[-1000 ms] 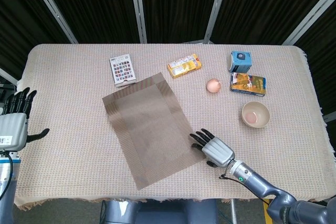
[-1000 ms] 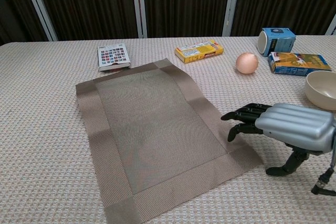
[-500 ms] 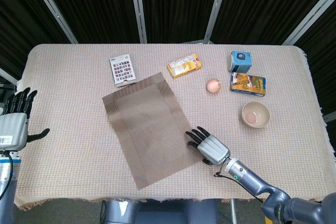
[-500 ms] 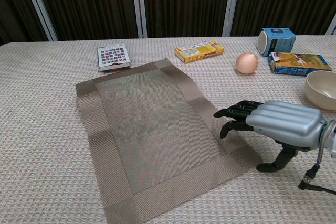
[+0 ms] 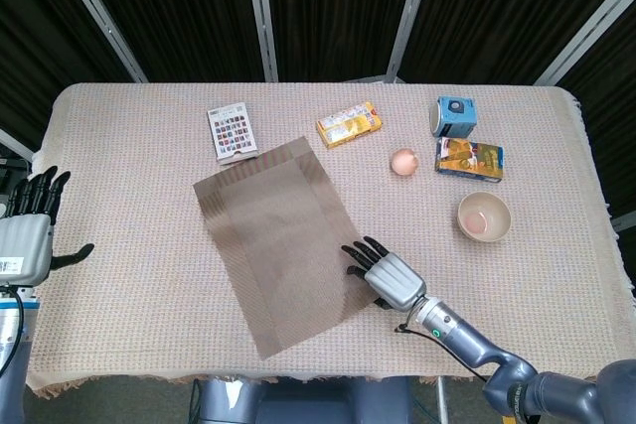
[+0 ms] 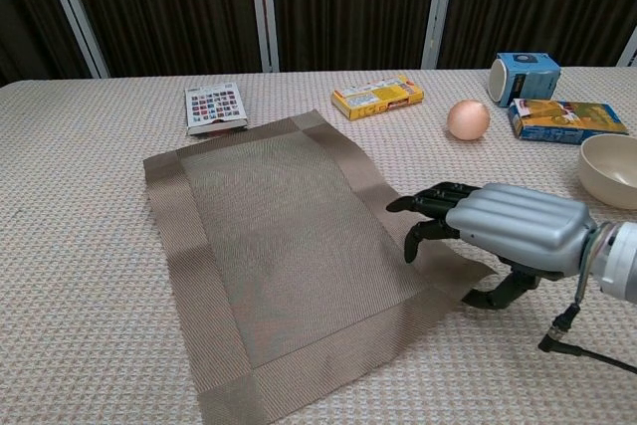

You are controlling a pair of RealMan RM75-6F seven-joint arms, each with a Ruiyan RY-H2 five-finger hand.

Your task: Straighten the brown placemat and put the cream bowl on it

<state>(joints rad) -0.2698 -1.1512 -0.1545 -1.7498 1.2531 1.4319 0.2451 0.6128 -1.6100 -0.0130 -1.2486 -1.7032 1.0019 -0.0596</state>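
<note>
Mat: my landmark. The mat (image 5: 276,245) lies skewed on the tabletop (image 5: 129,275), its long side running slantwise, near corner toward me.
Right hand: my right hand (image 5: 383,273) is palm-down over the mat's right edge, fingers spread and holding nothing. I cannot tell whether the fingertips actually press the weave.
Left hand: my left hand (image 5: 28,230) hangs well left of the mat, off the tabletop's edge, fingers apart, empty.
Bowl: the bowl (image 5: 484,216) sits well right of the mat, upright, not yet touched.
Handling, mat: I judge it thin, light and floppy; better to press flat on the border and drag-rotate than to pinch it, or it may buckle.
Handling, bowl: looks rigid, smooth and breakable; I would take it by the rim or cup its wall.
Head view only: shows the left hand and the mat's whole skew.
Chest view only: shows the right thumb tucked under the palm beside the mat's corner, and the bowl's (image 6: 609,170) side wall.
</note>
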